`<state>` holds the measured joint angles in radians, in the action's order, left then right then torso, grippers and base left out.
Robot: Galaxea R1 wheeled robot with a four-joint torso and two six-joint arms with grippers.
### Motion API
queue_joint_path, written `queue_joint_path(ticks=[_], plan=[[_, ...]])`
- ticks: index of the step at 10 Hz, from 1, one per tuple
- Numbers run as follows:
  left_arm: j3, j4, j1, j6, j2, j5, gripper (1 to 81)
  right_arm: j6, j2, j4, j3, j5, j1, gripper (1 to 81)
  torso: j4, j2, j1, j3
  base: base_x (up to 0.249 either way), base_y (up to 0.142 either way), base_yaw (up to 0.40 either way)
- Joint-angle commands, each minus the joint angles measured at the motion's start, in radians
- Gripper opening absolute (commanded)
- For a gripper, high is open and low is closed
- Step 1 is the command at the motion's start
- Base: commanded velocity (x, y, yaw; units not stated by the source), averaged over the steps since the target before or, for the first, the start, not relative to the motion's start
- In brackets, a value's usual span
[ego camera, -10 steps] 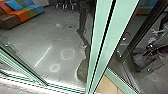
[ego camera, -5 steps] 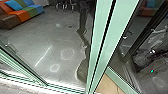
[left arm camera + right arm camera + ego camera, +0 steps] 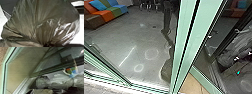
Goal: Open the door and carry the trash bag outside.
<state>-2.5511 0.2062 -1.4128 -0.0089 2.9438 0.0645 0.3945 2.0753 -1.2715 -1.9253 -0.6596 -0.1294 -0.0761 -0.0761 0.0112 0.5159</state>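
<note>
Trash bag (image 3: 41,23): glossy film, likely light, limp, slippery; take hold at gathered neck (image 3: 46,44) (film could tear elsewhere). Left tool, right tool: cannot tell state.

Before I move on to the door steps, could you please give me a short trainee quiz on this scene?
1. Multiple choice: What shows large in the left wrist view?
a) a cardboard box
b) the trash bag
c) a potted plant
2. True or false: In the head view, the seating is all one colour.
3. Fill in the colour: The broad upright frame in the head view is pale ____.

Key: 1 b; 2 false; 3 green
</note>
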Motion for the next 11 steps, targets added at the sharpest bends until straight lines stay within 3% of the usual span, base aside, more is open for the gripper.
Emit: queue_joint_path(ticks=[1,11], plan=[[0.008,-0.01,-0.005,-0.003,0.006,0.08,1.0,0.041,-0.064,-0.181,-0.173,-0.045,0.11,81.1,0.0,0.0,0.0,0.0,0.0,0.0,0.0],[0.009,-0.007,-0.007,-0.003,0.009,0.081,1.0,0.08,-0.056,-0.17,-0.567,0.262,0.081,81.1,0.0,0.0,0.0,0.0,0.0,0.0,0.0]])
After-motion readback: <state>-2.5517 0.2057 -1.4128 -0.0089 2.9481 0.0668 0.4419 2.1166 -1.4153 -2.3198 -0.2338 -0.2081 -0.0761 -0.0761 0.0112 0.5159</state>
